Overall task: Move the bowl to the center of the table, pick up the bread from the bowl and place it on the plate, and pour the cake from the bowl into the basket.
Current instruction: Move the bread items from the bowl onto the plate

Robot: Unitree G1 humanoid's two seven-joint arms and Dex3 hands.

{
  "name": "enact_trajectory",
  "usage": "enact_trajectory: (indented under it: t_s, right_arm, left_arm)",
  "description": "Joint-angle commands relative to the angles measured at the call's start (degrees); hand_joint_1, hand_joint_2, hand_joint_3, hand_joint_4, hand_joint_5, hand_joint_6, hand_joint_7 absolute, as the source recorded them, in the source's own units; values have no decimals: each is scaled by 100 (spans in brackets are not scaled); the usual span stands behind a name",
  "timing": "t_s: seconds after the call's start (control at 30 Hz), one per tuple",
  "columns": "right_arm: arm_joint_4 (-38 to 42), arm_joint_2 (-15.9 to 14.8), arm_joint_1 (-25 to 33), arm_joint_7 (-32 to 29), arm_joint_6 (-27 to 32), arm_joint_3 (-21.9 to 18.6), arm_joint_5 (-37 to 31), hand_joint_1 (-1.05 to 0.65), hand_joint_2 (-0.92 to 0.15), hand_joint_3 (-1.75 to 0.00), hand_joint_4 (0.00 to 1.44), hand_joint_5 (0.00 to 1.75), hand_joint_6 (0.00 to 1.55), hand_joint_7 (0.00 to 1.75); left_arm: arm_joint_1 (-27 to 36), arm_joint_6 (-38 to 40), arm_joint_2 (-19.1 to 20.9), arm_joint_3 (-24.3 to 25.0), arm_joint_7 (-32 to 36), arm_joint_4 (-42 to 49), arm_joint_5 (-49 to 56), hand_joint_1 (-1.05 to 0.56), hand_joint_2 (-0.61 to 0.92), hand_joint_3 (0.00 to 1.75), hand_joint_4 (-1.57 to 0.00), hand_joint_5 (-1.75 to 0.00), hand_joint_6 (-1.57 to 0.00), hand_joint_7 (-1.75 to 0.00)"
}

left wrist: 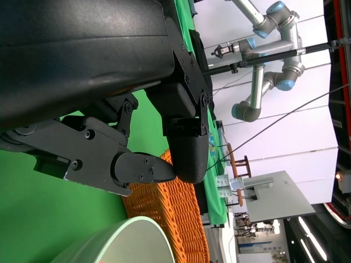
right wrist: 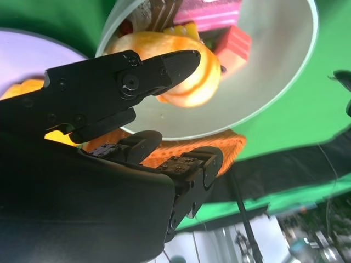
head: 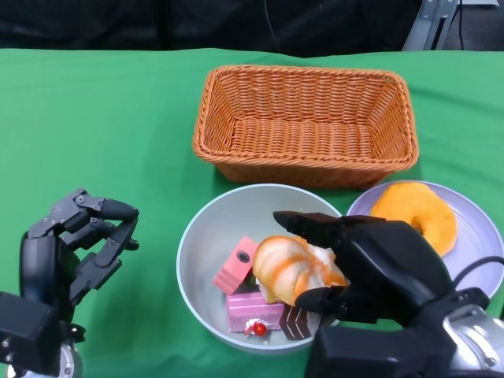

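Note:
The pale grey bowl point(head: 189, 244) stands mid-table just in front of the basket point(head: 303, 122). In it lie an orange-and-white swirled bread point(head: 287, 264), a pink cake point(head: 235, 266), a darker pink cake point(head: 252, 309) and a chocolate piece point(head: 298, 321). My right hand point(head: 378, 268) reaches into the bowl from the right, with one finger above the bread and one below it. The bread still rests in the bowl. In the right wrist view the thumb point(right wrist: 126, 76) crosses the bread point(right wrist: 192, 87), and the other fingers stay apart from it. My left hand point(head: 79, 240) hovers at the lower left, fingers curled and empty.
A lilac plate point(head: 480, 236) at the right holds an orange bun point(head: 417, 211), close beside the bowl. The woven basket is empty. Green cloth lies bare to the left of the bowl. The left wrist view shows the basket point(left wrist: 170, 219) and the bowl's rim point(left wrist: 126, 235).

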Motion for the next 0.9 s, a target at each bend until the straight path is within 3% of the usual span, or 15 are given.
enact_trajectory:
  t_s: [0.03, 0.3, 0.63, 0.9]
  right_arm:
    - [100, 107, -215, 185, 313, 117, -293, -60, -91, -4, 40, 0, 32, 0]
    - [494, 329, -427, 270, 668, 401, -745, -62, -91, -1, 29, 0, 29, 0]
    - [1085, 247, -639, 411, 712, 831, -1332, -69, -92, -8, 16, 0, 22, 0]
    - [1571, 282, -760, 361, 722, 1165, -1800, -69, -92, -5, 12, 0, 19, 0]
  left_arm:
    - [2, -47, 29, 12, -3, -53, -33, -17, 86, 36, -82, -144, -89, -100]
    - [9, -103, -19, -9, 37, -58, 5, -15, 85, 38, -82, -145, -89, -102]
    - [99, -65, -64, -14, 50, -226, 3, -13, 84, 44, -82, -146, -88, -104]
    - [192, -43, -88, -19, 127, -397, 95, -10, 68, 75, -81, -147, -88, -106]
